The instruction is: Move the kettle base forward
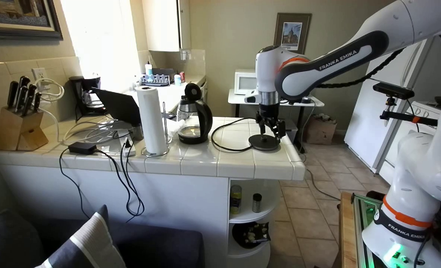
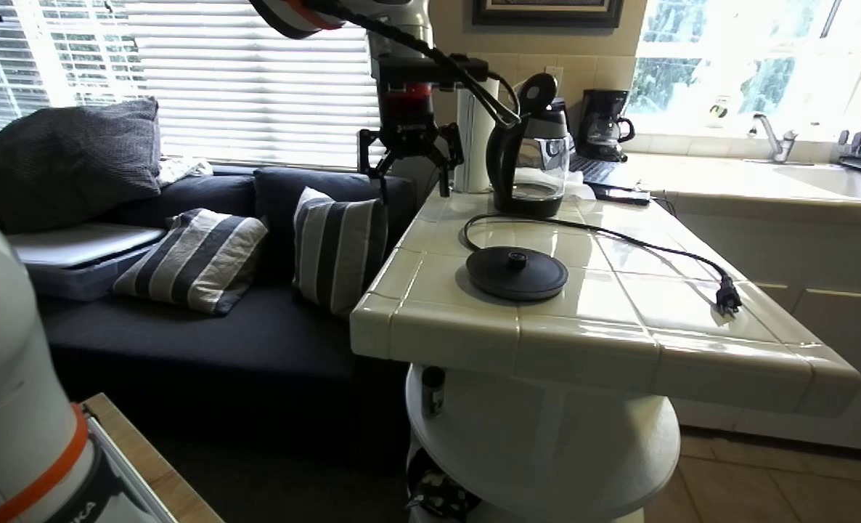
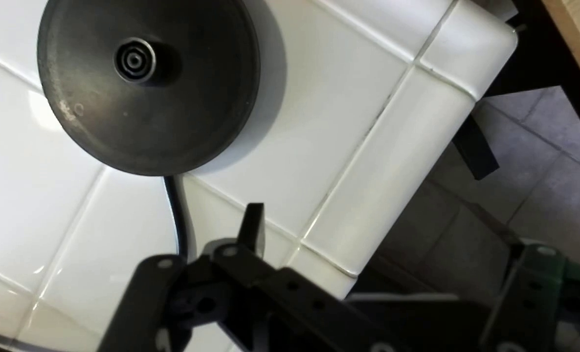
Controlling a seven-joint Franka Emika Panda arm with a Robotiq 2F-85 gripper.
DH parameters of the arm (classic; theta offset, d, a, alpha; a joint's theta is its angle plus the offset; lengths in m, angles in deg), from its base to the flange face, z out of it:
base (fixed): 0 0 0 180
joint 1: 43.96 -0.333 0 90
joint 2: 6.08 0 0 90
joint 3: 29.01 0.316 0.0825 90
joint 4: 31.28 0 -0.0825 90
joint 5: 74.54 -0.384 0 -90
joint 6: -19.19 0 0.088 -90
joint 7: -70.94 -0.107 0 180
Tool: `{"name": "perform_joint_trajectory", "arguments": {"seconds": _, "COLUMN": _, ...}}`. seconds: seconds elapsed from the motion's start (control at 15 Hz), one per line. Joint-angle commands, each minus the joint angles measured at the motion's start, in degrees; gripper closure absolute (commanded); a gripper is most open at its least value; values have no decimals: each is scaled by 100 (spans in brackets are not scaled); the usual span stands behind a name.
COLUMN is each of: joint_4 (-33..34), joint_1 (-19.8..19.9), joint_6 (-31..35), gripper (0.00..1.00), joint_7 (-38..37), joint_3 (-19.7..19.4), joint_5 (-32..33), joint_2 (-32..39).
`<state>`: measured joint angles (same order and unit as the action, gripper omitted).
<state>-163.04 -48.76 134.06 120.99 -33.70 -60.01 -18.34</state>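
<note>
The kettle base is a flat black disc with a small central connector. It lies on the white tiled counter in both exterior views (image 1: 260, 144) (image 2: 499, 281) and at the upper left of the wrist view (image 3: 197, 107). Its black cord (image 2: 597, 230) curves over the tiles to a plug. My gripper is open and empty in both exterior views (image 1: 270, 134) (image 2: 414, 195). In the wrist view the gripper (image 3: 368, 193) is beside the base, apart from it. There, one finger appears over the tiles and the other past the counter's edge, with floor behind it.
The kettle with its lid up (image 1: 205, 121) stands on the counter beyond the base, with a paper towel roll (image 1: 152, 121) near it. The counter (image 2: 445, 330) ends in a tiled edge close to the base. A sofa (image 2: 256, 327) stands alongside the counter.
</note>
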Motion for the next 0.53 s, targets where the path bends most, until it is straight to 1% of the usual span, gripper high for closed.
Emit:
{"name": "perform_joint_trajectory", "arguments": {"seconds": 0.0, "joint_4": 170, "joint_1": 109, "joint_6": 186, "gripper": 0, "joint_7": 111, "joint_3": 37, "joint_5": -220, "joint_2": 226}}
{"name": "perform_joint_trajectory", "arguments": {"seconds": 0.07, "joint_4": 226, "joint_1": 118, "joint_6": 327, "gripper": 0, "joint_7": 182, "joint_3": -5, "joint_5": -360, "joint_2": 329}}
{"name": "perform_joint_trajectory", "arguments": {"seconds": 0.2, "joint_4": 352, "joint_1": 166, "joint_6": 606, "gripper": 0, "joint_7": 408, "joint_3": -50, "joint_5": -413, "joint_2": 577}}
{"name": "perform_joint_trajectory", "arguments": {"seconds": 0.47, "joint_4": 557, "joint_1": 336, "joint_6": 999, "gripper": 0, "joint_7": 1135, "joint_3": -83, "joint_5": -731, "joint_2": 1095}}
